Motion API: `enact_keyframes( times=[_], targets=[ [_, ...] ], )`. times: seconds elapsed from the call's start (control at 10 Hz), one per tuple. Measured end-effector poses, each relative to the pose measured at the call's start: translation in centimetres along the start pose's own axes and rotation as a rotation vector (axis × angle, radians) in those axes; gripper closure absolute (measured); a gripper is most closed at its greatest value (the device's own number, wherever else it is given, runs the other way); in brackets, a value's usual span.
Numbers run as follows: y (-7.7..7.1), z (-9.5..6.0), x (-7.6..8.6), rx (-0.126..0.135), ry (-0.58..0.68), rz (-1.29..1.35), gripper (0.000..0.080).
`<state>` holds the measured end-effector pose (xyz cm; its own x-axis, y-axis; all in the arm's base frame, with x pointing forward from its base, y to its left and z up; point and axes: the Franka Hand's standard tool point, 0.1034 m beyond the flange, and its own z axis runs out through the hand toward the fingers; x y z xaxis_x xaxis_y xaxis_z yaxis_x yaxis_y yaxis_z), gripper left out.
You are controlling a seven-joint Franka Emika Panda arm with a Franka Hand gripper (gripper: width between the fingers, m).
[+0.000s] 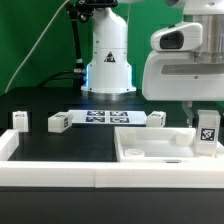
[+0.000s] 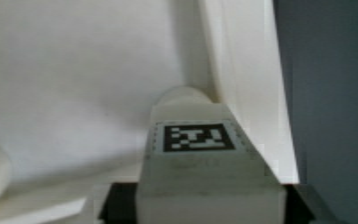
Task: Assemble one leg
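My gripper [image 1: 203, 118] is shut on a white leg [image 1: 207, 132] with a black-and-white tag on its face. It holds the leg upright at the right end of the large white square panel [image 1: 150, 150], close to the raised rim. In the wrist view the leg [image 2: 197, 150] fills the gap between the dark fingers [image 2: 123, 203], and its far end points at the panel's rim [image 2: 247, 70]. Whether the leg touches the panel I cannot tell.
Three more legs lie on the black table: two on the exterior view's left [image 1: 20, 120] [image 1: 58, 122] and one behind the panel [image 1: 156, 118]. The marker board [image 1: 100, 117] lies in the middle. A long white rail [image 1: 50, 160] runs along the front. The robot base [image 1: 108, 60] stands behind.
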<state>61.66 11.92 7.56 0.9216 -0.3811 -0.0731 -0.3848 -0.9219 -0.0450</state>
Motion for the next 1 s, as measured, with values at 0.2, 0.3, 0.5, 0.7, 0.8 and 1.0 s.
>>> enact_keyframes(
  times=[0.2,0.3,0.5,0.7,0.8,1.0],
  targets=[
    [0.0,0.02,-0.04,-0.004,0.001,0.193,0.0506],
    [0.0,0.02,-0.05,-0.004,0.001,0.294,0.0506],
    [0.0,0.1,-0.07,0.011,0.015,0.506,0.0506],
    [-0.4,0.12,-0.43,0.015,0.014,0.821,0.0506],
    [-0.38,0.13,-0.4,0.02,0.007,0.878,0.0506],
    [-0.41,0.13,-0.4,0.028,-0.004,0.947,0.0506]
  ],
)
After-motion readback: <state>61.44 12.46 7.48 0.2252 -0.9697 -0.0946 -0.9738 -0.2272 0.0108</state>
